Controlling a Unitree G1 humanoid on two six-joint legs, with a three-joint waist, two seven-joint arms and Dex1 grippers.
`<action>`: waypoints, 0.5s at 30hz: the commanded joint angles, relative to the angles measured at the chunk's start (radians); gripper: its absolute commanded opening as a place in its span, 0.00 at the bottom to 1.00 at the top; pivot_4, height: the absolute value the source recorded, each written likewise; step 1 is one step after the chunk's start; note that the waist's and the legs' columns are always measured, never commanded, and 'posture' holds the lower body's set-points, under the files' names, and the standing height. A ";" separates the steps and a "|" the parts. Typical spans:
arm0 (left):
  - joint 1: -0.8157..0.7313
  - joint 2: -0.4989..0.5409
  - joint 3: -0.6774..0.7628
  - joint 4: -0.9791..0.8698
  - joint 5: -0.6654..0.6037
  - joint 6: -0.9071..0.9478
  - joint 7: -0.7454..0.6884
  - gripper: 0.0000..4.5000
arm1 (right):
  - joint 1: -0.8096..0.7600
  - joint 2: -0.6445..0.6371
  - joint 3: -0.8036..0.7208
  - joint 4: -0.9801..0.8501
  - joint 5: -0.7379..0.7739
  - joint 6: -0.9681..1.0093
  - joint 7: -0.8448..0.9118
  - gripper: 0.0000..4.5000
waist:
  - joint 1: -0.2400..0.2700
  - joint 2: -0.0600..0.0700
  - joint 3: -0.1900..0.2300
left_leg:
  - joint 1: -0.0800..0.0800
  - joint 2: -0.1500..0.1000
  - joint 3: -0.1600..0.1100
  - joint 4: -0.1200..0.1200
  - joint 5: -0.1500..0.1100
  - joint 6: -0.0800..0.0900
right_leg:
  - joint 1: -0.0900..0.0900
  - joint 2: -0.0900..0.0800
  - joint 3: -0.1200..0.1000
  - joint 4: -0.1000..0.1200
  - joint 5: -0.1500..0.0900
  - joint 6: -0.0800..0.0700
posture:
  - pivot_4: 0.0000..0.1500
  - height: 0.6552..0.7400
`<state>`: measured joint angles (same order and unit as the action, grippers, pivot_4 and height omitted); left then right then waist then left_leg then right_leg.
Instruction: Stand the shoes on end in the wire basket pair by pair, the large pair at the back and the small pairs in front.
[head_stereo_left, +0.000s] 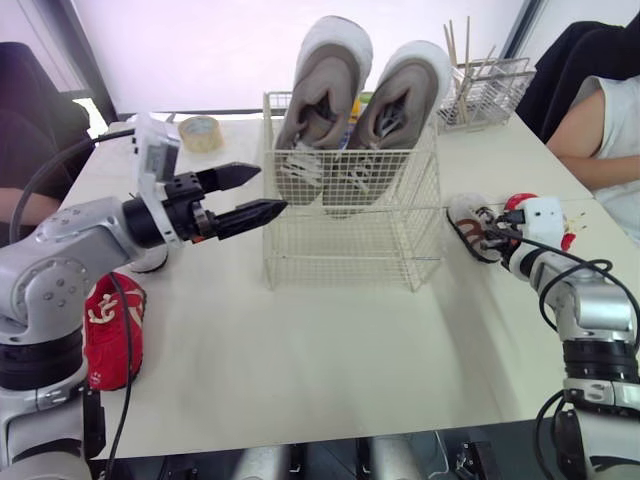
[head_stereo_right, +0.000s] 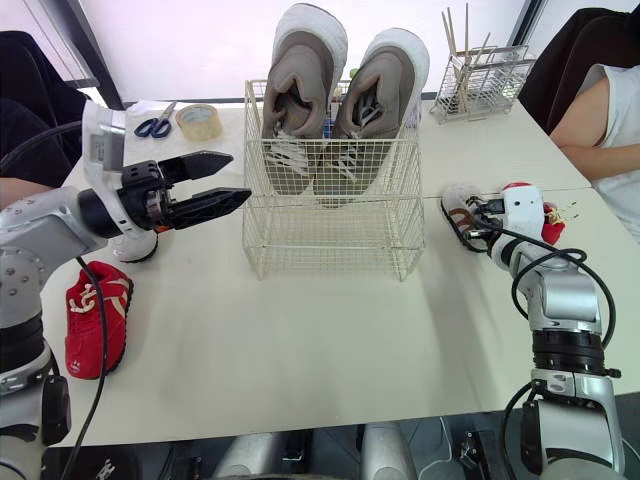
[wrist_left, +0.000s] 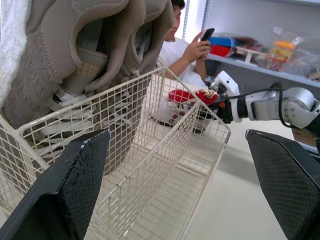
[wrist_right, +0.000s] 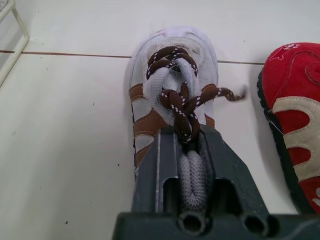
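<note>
One white shoe (wrist_right: 145, 95), pinched only narrowly in the right claw (wrist_right: 192, 145), may slip when lifted; left claw (head_stereo_left: 268, 190) gapes wide

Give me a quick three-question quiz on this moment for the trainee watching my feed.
1. True or false: the large grey-beige pair of sneakers stands on end at the back of the cream wire basket.
2. What is the right gripper closed on?
A. a red shoe
B. the small white shoe with brown laces
C. a roll of tape
3. Fill in the blank: the left gripper, hovering beside the basket, is ____ and holds nothing.

Key: 1 true; 2 B; 3 open.
</note>
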<state>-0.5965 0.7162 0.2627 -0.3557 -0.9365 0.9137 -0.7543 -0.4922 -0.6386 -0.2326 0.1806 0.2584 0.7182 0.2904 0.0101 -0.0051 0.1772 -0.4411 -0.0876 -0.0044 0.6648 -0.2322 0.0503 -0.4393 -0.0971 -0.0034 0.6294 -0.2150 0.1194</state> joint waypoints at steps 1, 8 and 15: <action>-0.031 0.011 -0.001 0.005 0.019 -0.038 0.000 1.00 | -0.031 -0.029 -0.017 -0.094 -0.003 0.019 0.005 0.00 | 0.000 0.000 0.000 | 0.000 0.000 0.000 0.000 0.000 0.000 | 0.000 0.000 0.000 0.000 0.000 0.000 | 1.00 1.00; -0.137 -0.024 -0.010 0.130 0.026 -0.053 0.007 1.00 | -0.319 -0.200 -0.055 -0.121 -0.017 -0.145 0.090 0.00 | 0.002 0.010 0.005 | -0.001 -0.001 0.002 -0.001 0.001 0.001 | -0.002 0.000 0.000 0.000 0.000 0.000 | 1.00 1.00; -0.279 -0.037 -0.008 0.273 -0.032 0.002 -0.067 1.00 | -0.546 -0.293 0.047 -0.195 -0.027 -0.510 0.347 0.00 | -0.006 0.009 0.005 | -0.001 -0.001 0.002 -0.003 0.001 0.001 | -0.001 0.001 -0.001 -0.002 0.000 0.000 | 1.00 1.00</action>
<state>-0.8419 0.6679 0.2421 -0.0955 -0.9430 0.9115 -0.7983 -0.9891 -0.9113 -0.1921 0.0583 0.2178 0.3083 0.5700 0.0046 0.0043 0.1825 -0.4422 -0.0882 -0.0029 0.6625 -0.2316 0.0515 -0.4407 -0.0962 -0.0042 0.6274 -0.2150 0.1199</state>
